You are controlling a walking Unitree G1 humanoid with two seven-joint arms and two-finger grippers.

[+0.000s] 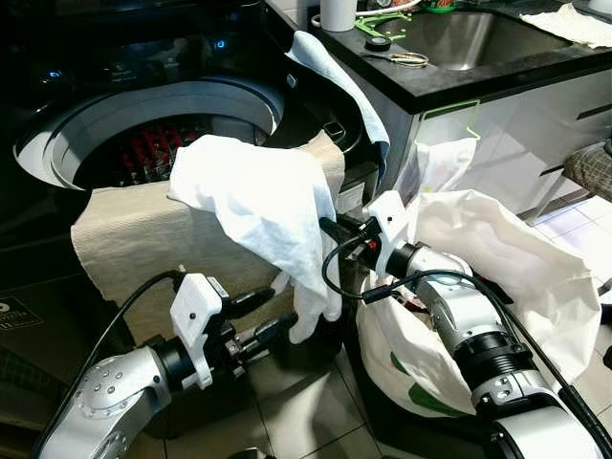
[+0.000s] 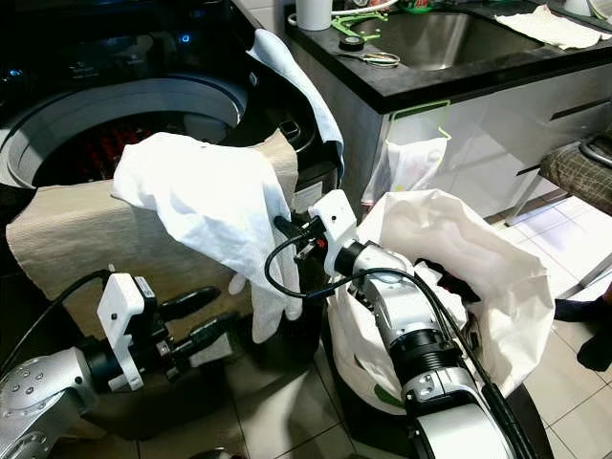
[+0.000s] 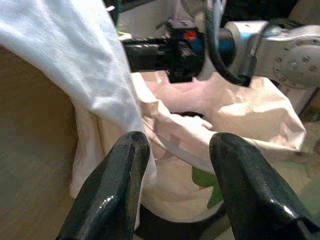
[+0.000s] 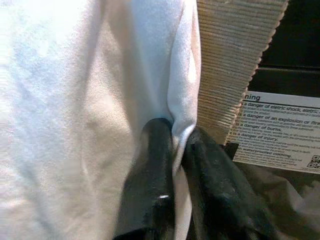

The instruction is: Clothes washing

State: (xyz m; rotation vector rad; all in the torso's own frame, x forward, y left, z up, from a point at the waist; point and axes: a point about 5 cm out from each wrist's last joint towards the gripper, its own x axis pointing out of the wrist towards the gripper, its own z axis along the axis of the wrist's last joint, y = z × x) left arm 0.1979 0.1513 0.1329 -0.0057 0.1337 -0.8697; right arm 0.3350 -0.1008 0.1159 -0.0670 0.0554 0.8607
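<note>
The washing machine (image 1: 143, 124) stands with its lid up, red clothes in the drum. A beige towel (image 1: 134, 239) hangs over its front edge, and a white garment (image 1: 263, 206) drapes across that towel. A white laundry bag (image 1: 507, 277) sits just beside the machine. The right claw (image 4: 177, 145) is clamped on the garment's hanging fold. The left claw (image 1: 263, 320) hovers below, fingers apart.

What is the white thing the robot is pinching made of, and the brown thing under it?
The white garment, pinched by the right end effector, looks like soft matte cotton: it folds and droops loosely. The beige towel beneath looks like ribbed woven fabric, with fine ridges in the right wrist view.
</note>
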